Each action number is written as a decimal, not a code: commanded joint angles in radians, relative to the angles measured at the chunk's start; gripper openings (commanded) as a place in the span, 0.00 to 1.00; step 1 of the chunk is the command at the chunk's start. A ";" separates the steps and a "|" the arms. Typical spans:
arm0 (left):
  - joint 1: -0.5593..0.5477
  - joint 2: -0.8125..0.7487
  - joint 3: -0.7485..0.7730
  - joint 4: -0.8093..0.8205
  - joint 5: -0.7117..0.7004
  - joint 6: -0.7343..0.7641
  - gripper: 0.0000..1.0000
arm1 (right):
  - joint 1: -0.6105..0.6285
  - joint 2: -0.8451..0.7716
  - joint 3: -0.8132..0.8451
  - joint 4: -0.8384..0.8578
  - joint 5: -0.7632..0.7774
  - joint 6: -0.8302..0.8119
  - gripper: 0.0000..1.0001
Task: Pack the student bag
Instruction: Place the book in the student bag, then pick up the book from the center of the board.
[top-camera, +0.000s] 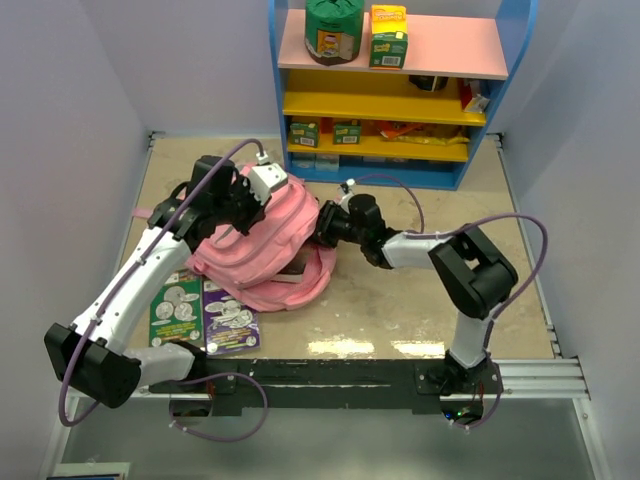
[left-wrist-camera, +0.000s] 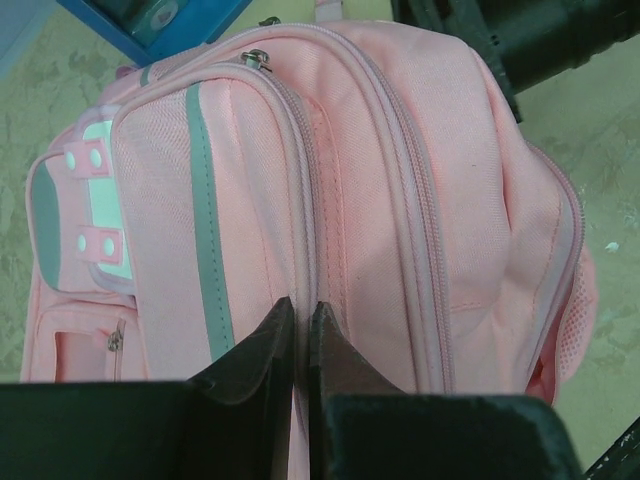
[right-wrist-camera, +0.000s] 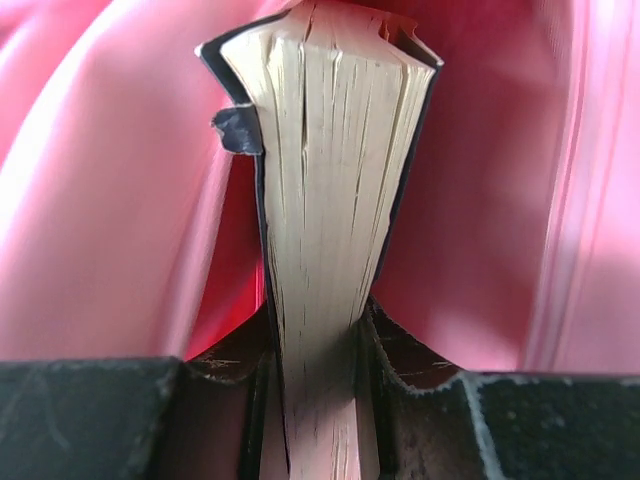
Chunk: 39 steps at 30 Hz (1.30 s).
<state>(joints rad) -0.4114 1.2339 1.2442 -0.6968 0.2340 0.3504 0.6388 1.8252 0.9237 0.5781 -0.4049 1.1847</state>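
The student bag is a soft pink backpack lying on the table left of centre, its opening facing right. My left gripper sits on top of it. In the left wrist view the gripper is shut on a fold of the bag beside a zip seam. My right gripper is at the bag's opening. In the right wrist view it is shut on a thick dark-covered book, page edges toward me, with the pink lining on both sides.
Two flat activity books lie on the table in front of the bag. A blue shelf unit with boxes and a green tub stands at the back. Walls close in on the left and right.
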 joint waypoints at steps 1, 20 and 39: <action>-0.003 -0.062 0.005 0.167 0.056 -0.011 0.00 | 0.060 0.058 0.156 0.289 0.142 0.089 0.00; 0.117 0.137 -0.030 0.474 -0.128 -0.105 0.00 | 0.254 -0.470 -0.052 -0.383 0.498 -0.439 0.99; 0.125 0.124 -0.006 0.482 -0.148 -0.129 0.00 | 0.599 0.006 0.245 -0.551 0.621 -0.456 0.98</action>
<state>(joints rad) -0.3054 1.4109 1.1763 -0.3580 0.1032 0.2226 1.2270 1.7908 1.0679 0.0166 0.1215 0.7403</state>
